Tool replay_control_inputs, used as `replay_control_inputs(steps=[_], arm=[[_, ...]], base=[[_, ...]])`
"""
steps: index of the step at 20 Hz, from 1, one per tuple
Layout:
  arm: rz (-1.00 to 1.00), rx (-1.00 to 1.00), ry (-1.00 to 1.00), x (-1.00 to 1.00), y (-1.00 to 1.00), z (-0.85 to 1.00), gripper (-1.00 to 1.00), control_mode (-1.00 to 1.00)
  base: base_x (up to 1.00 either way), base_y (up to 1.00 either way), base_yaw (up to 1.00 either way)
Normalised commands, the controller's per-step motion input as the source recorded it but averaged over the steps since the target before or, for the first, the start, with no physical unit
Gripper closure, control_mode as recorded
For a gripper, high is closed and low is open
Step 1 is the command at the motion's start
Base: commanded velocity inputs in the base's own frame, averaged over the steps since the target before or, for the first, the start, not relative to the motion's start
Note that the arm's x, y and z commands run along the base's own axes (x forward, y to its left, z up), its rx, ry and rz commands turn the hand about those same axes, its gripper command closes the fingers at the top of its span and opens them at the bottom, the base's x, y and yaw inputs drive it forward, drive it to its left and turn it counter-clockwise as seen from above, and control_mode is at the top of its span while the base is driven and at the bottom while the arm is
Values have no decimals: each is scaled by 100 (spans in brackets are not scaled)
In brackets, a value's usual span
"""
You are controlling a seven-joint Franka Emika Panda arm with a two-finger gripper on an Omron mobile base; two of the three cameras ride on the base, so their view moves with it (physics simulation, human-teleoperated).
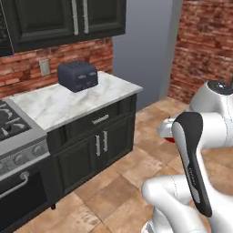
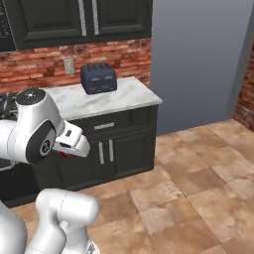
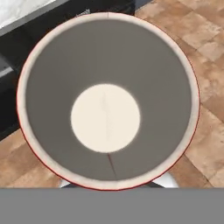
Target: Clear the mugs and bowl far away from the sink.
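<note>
The red mug (image 3: 107, 100) fills the hand view, seen straight down its mouth, so the gripper appears closed on it, though its fingertips are hidden. The carry step seems underway; next the arm needs to reach the marble counter (image 1: 68, 102) at ten o'clock and set it down by the toaster (image 1: 78, 76)

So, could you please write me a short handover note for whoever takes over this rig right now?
Hand: carrying the glossy red mug, seen from above in the hand view with its grey inside and pale bottom; fingers hidden, so the grip is unconfirmed.
Position: the mug is in the air above the tan tiled floor, beside the dark cabinets.
Nearby: white marble counter with a dark blue toaster.
Left: set this mug down.
</note>
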Motion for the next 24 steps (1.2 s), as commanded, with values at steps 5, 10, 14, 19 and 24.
replay_control_inputs(steps=[5, 10, 14, 19, 24], arm=[[0, 0, 0, 0, 0, 0, 100, 100], [0, 0, 0, 0, 0, 0, 100, 100], [0, 0, 0, 0, 0, 0, 100, 100], [0, 0, 0, 0, 0, 0, 100, 100], [0, 0, 0, 0, 0, 0, 100, 100]], base=[[81, 33, 55], [100, 1, 55], [87, -33, 45], [64, -69, 21], [87, -14, 4]])
